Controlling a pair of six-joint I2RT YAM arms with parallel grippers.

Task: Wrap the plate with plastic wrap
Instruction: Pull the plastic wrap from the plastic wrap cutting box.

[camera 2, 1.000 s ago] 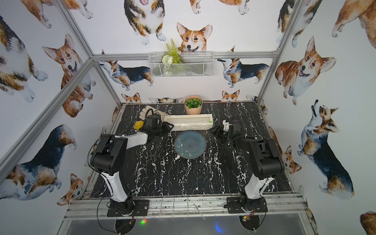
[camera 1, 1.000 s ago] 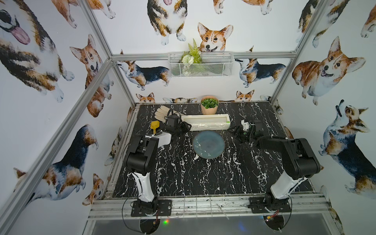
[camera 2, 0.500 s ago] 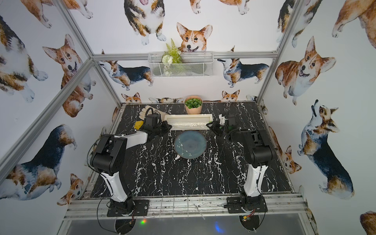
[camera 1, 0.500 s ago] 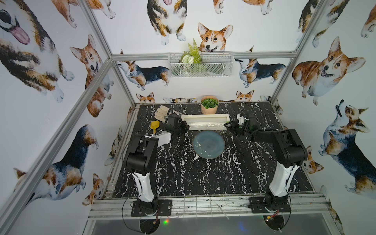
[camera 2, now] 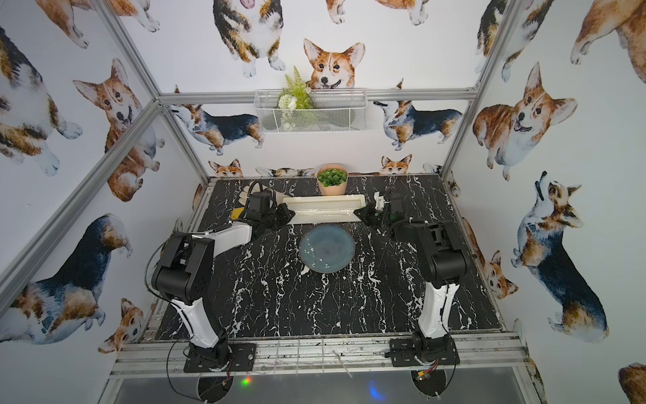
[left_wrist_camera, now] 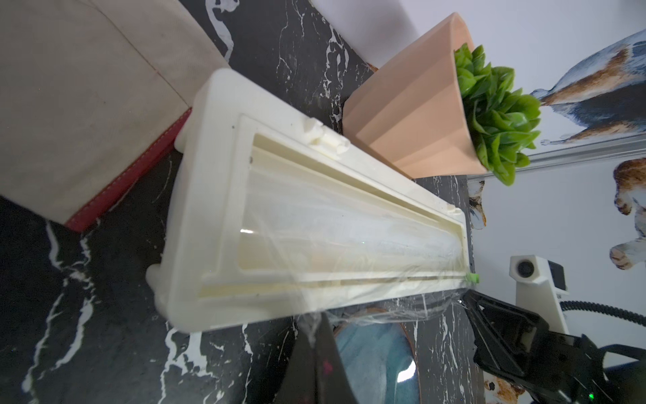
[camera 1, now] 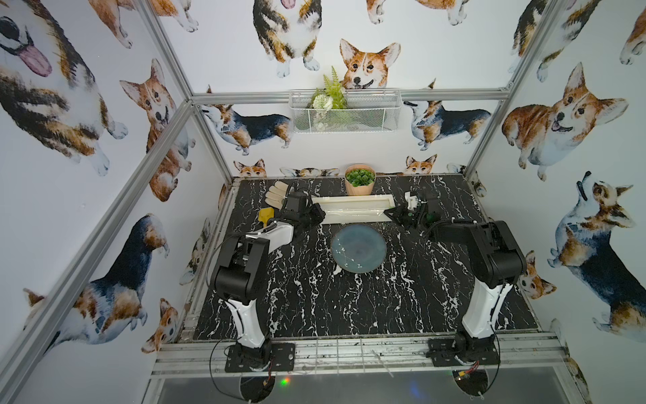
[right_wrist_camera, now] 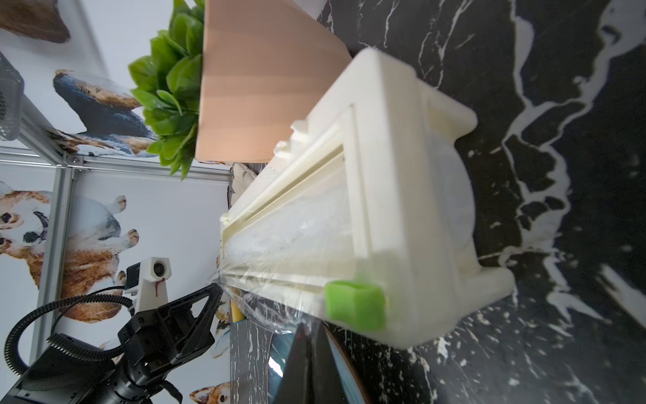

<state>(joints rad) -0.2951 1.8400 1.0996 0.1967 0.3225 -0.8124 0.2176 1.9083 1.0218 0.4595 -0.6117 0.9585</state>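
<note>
At the near edge of the dispenser box (camera 1: 353,209), the left gripper (camera 1: 322,214) and the right gripper (camera 1: 386,212) are each clamped on the plastic wrap (left_wrist_camera: 377,312), one at each end of the box. The plate (camera 1: 359,249) lies flat on the table (camera 1: 314,307), just beside the box on its near side.

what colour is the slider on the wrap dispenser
Bright green; the slider shows best in the right wrist view, on the cream-white dispenser.
</note>
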